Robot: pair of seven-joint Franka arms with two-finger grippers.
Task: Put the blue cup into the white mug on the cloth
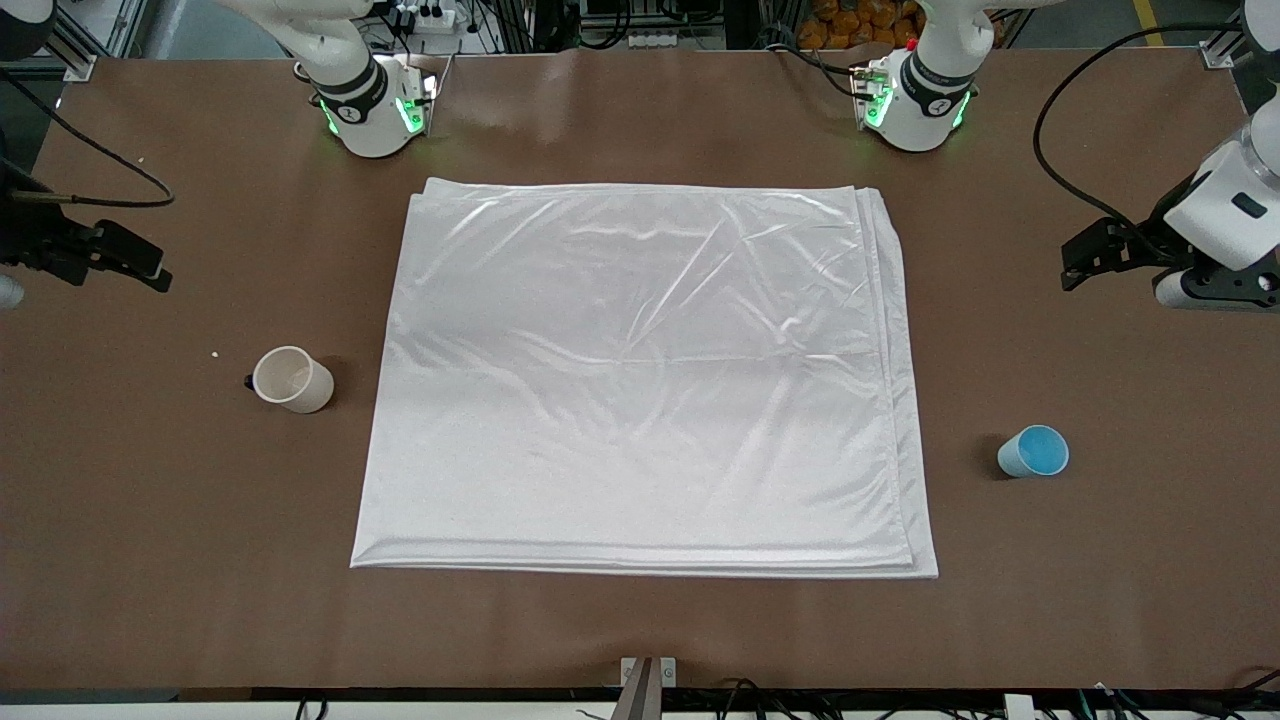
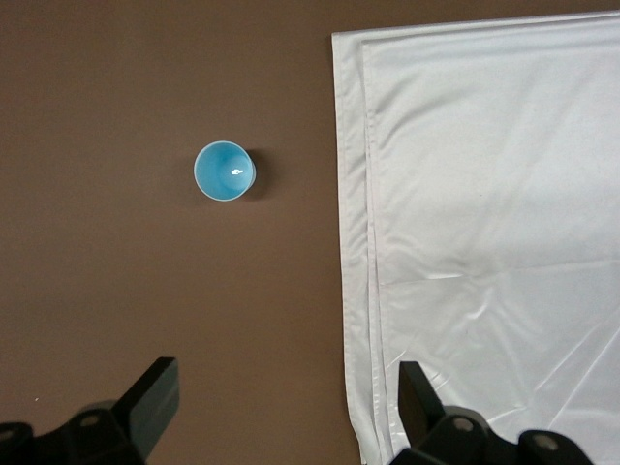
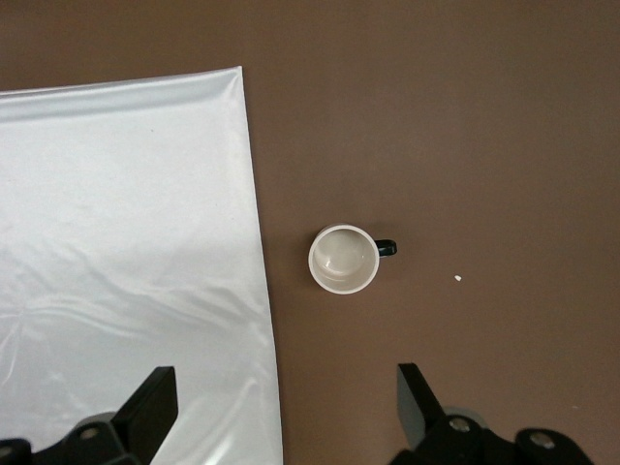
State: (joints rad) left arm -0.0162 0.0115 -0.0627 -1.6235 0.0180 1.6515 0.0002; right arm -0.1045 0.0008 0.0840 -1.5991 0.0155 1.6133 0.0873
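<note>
So the blue cup was just sitting upright on the bare brown worktop, off the cloth, toward the left arm's end. You could see straight down into its bright blue inside from the left wrist view. It was near the cloth's layered edge but not touching it.

The white mug was at the right arm's end, also upright and also on bare worktop, close beside the cloth's edge with a gap between. Its little black handle pointed away from the cloth. Pale inside, nothing in it as far as I could see.

Between the two lay the cloth, big shiny white thing, folded in layers, lightly creased, flat in the middle.

The left gripper hung over bare worktop at its end, well apart from the cup, fingers spread wide with nothing between them. Same for the right gripper at its end: fingers spread, holding nothing, well apart from the mug.
</note>
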